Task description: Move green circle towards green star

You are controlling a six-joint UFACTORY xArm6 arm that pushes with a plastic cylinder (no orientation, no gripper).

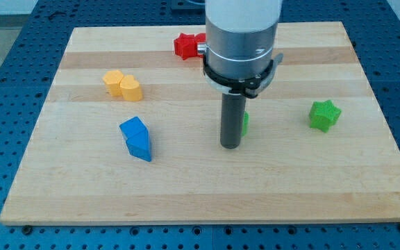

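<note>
tip (pixel 230 146) (a bare rod, nothing to open or close) is set left of green circle (pixel 245 123), so it can be pushed right toward green star (pixel 323 114).

No readable text, labels or numbers anywhere in view

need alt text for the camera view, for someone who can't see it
My tip rests on a wooden board, mostly hiding the green circle just to its right, with the green star farther right. Two yellow blocks sit touching at upper left, two blue blocks touching below them, and a red block at the top edge.
</note>
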